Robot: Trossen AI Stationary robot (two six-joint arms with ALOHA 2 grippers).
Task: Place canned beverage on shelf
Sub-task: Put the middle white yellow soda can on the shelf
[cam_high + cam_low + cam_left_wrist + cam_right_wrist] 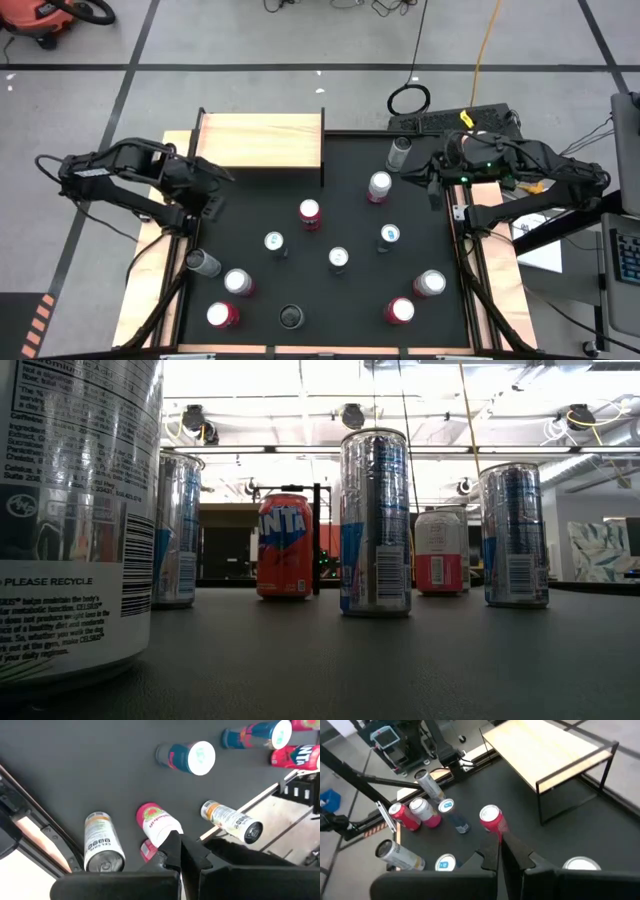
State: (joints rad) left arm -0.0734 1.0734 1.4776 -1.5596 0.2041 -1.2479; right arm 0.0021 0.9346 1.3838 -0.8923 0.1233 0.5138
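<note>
Shelf (262, 140) at tabletop (350, 150) 11 o'clock corner, bare. Left gripper (214, 183) fingers closed, empty; right gripper (428, 178) likewise. Red can (310, 212) upright, axis vertical, at 4 o'clock from left gripper; left arm nearer shelf.

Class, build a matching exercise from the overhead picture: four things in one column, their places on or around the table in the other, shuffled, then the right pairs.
Things:
1. shelf
2. left gripper
3. right gripper
4. dark-topped can

Places:
A. near edge of the mat, middle
B. far left corner of the mat
C. far right, near the silver cans
D. just right of the table's left edge, below the shelf

Pairs: 1-B, 2-D, 3-C, 4-A
</note>
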